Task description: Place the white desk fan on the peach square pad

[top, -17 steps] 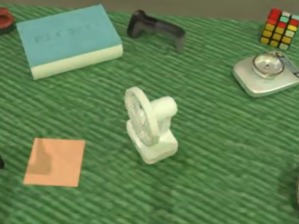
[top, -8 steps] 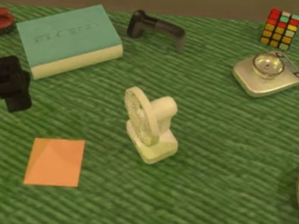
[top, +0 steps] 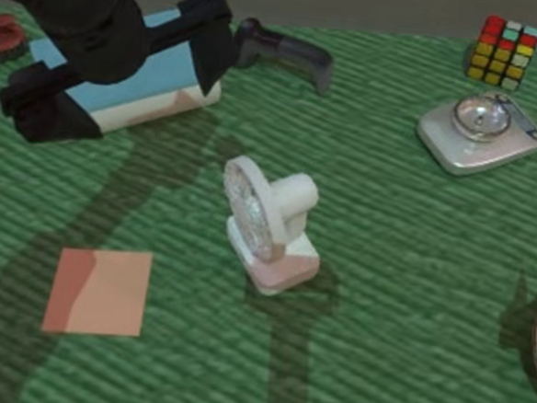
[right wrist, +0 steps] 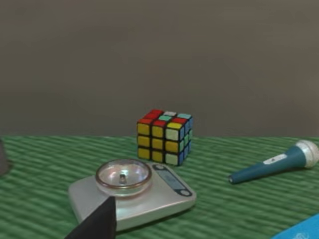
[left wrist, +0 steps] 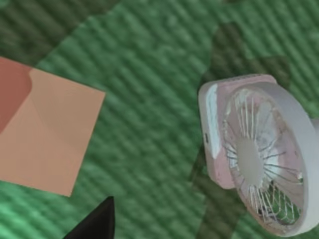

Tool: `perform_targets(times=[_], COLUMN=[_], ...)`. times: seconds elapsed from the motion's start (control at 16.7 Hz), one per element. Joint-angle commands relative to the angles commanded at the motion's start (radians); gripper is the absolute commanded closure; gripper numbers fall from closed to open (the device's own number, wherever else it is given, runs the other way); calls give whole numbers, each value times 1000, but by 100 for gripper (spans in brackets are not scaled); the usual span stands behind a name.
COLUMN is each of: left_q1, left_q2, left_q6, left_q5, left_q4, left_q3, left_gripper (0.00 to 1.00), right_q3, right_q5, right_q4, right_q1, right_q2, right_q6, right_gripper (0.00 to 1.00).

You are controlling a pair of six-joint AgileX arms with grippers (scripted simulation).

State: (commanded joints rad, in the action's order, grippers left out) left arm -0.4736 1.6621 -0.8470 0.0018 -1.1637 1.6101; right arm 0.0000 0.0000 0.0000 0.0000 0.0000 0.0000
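The fan (top: pixel 269 225) stands upright on its base near the middle of the top view, grille turned toward the frame's left, nothing touching it. Green mat (top: pixel 402 266) lies bare on all sides of it. The single peach pad (top: pixel 97 291) lies flat in the lower left of the frame, well apart from the fan, with a bare strip of mat between them and bare mat below it to the frame's lower edge. A dark shadow band runs across the pad's left corner and up toward the fan.

The left arm (top: pixel 87 23) reaches in from the upper left corner, stretched over the blue-topped block (top: pixel 181 71) and well short of the fan; I cannot tell how its jaws stand. In the left wrist view the fan (left wrist: pixel 259 159) and pad (left wrist: pixel 50 139) both show, with one dark fingertip (left wrist: pixel 97 224) at the lower edge.

The right arm does not show in the top view; its wrist view shows only one dark fingertip (right wrist: pixel 97 221), so its jaws cannot be told either.

Along the upper edge sit one dark handle-shaped tool (top: pixel 284 50), one colour cube (top: pixel 503 52) and one silver scale (top: pixel 481 131). One teal microphone (right wrist: pixel 274 162) shows in the right wrist view.
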Motion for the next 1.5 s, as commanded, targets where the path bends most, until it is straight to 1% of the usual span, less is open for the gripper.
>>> perform_targets(times=[0.18,0.3,0.48,0.6,1.02,1.38,1.5], left_q1=[-70,-106,-143,-154,-151,-153,-153], left_q2=[272,409,537,571,572,550,548], left_q6=[-134,-206,-279,-302,-301,-302,-303], left_q5=[0,0,1,1,1,1,1], left_q4=[-171,-261,-351,-378,-362,-193,-165], left_q3=[272,416,555,595,580,385,357], left_gripper=[0,0,0,0,0,0,0], right_q3=[0,0,0,0,0,0,0], right_q5=[0,0,0,0,0,0,0], right_q4=[0,0,0,0,0,0,0], right_q1=[0,0,0,0,0,0,0], right_q2=[0,0,0,0,0,0,0], right_q6=[0,0,0,0,0,0,0], right_gripper=[0,0,0,0,0,0,0])
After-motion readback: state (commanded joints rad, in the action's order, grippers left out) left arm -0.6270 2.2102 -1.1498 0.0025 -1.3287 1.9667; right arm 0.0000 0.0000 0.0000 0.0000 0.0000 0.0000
